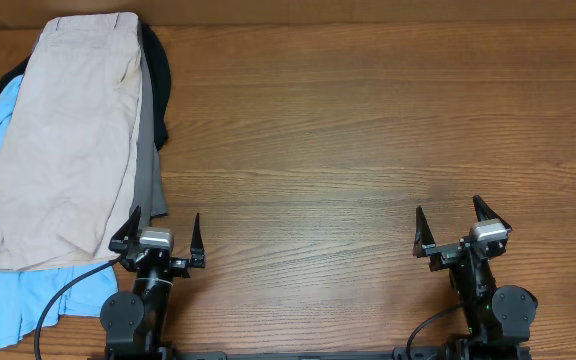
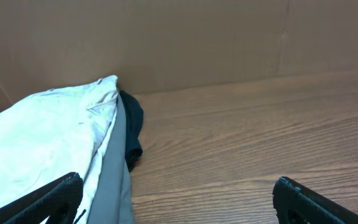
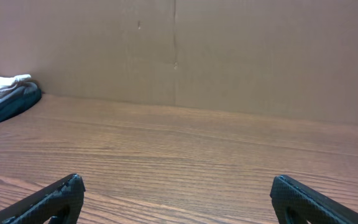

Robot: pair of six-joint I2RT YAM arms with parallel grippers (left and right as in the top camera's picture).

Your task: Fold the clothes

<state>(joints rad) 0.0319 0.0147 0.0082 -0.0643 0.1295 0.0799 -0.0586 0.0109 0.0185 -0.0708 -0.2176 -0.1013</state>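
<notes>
The beige khaki shorts lie folded lengthwise on top of a pile at the table's left side. Under them lie a grey garment, a light-blue garment and a black garment. The shorts, the grey garment and the black garment also show in the left wrist view. My left gripper is open and empty at the pile's near right corner. My right gripper is open and empty over bare wood at the near right. The pile's far end shows in the right wrist view.
A wooden table stretches to the right of the pile. A brown cardboard wall stands along the table's far edge.
</notes>
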